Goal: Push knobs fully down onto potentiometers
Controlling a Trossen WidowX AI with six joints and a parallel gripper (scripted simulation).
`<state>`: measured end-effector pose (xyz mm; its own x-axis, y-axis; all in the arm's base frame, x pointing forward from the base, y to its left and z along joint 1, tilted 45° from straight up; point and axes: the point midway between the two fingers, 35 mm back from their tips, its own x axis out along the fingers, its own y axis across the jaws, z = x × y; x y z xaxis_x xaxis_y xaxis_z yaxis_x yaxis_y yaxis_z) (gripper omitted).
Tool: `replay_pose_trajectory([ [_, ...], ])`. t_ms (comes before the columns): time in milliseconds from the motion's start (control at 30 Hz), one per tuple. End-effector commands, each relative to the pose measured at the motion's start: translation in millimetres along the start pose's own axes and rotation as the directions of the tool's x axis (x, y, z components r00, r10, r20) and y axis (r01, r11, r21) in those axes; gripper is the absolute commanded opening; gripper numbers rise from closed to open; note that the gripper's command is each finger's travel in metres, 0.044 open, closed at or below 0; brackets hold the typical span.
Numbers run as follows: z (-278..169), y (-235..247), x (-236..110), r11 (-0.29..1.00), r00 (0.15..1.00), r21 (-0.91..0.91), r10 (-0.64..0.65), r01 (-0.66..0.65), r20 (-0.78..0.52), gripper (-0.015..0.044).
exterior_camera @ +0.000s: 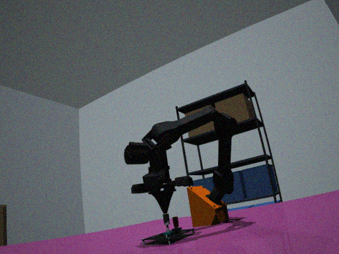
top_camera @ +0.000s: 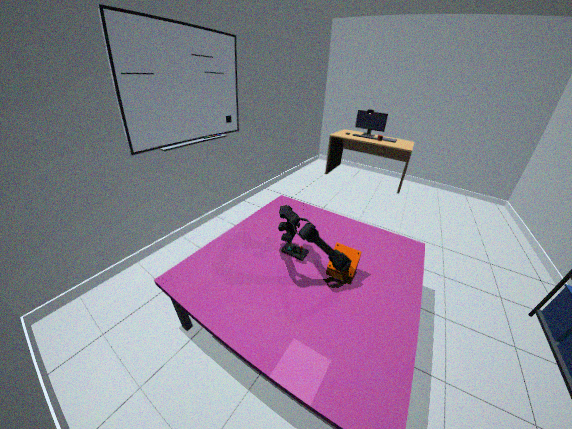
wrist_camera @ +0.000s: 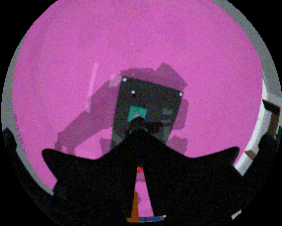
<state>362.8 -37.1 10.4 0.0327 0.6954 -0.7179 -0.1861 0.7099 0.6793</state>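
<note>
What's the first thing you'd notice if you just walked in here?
The big bright pink table in the middle of the room stands out first. On it, a black robot arm bends over from its orange base, its shut gripper pointing straight down at the top of a knob on a small dark circuit board.
</note>
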Motion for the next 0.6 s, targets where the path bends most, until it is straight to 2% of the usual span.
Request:
replay_pose_trajectory([
  [0, -0.9, 0.1, 2.6, 1.0, 1.0, 0.007, 0.005, -0.005, 0.0, 0.0],
  [567, -0.9, 0.1, 1.6, 1.0, 1.0, 0.007, 0.005, -0.005, 0.0, 0.0],
])
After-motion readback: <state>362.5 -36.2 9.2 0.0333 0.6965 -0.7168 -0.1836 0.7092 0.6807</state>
